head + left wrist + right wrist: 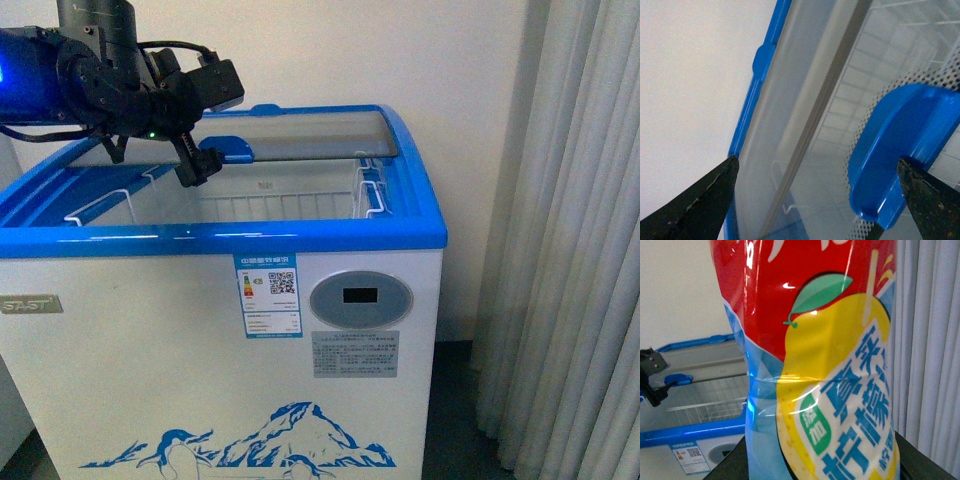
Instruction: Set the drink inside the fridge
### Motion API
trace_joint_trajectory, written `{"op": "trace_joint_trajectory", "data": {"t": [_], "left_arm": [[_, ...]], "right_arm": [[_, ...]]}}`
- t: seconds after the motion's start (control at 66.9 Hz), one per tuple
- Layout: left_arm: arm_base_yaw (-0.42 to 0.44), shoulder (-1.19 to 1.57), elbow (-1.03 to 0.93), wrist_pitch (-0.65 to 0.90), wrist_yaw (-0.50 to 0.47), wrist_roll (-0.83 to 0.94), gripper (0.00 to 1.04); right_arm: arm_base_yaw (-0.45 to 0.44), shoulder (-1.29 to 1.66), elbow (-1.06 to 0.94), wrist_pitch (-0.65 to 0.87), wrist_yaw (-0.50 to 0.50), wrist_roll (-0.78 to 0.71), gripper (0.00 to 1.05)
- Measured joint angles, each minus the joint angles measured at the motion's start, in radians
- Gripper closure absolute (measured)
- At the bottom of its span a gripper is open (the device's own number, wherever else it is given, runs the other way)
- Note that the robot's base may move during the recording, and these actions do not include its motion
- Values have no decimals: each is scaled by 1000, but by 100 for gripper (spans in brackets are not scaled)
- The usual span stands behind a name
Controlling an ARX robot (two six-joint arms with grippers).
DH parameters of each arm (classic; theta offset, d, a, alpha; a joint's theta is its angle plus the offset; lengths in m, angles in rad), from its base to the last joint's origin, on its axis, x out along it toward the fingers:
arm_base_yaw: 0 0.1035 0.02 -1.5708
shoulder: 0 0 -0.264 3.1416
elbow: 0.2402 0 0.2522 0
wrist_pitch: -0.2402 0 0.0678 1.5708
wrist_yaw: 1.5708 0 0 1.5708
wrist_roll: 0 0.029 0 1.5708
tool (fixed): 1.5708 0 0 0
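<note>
The fridge is a white chest cooler with a blue rim and a penguin-and-mountain picture. It fills the front view and shows again, smaller, as the fridge in the right wrist view. My left gripper hangs open over its curved glass lid, and the lid's blue handle lies between the fingers, close to one fingertip. Filling the right wrist view is the drink, with a red label, a yellow fruit and blue lettering. My right gripper is shut on it. Its cap is out of view.
White wire baskets show inside the fridge through the open part of the top. A pale curtain hangs to the right of the fridge, and a plain wall stands behind it. Neither the right arm nor the drink appears in the front view.
</note>
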Motion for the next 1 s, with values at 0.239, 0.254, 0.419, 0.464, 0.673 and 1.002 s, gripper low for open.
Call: {"op": "trace_joint_trajectory", "data": {"t": [0.239,0.254,0.419,0.464,0.673,1.002], "left_arm": [[-4,92,164,79,-212,-203,8],[-4,92,164,79,-212,-203,8],[19,-50,40,95,-346,-491,8],[28,-146,-99,134,-327,-581,8],[51,-675,-861,261,-190,-1014,8],[23,-1289,-1748,474,-134,-1190,15]], "right_arm": [[0,0,0,0,0,-1,64],[0,0,0,0,0,-1,64],[0,0,0,0,-1,-2,64],[0,0,0,0,-1,-2,64],[0,0,0,0,-1,-2,64],[0,0,0,0,-1,-2,64]]}}
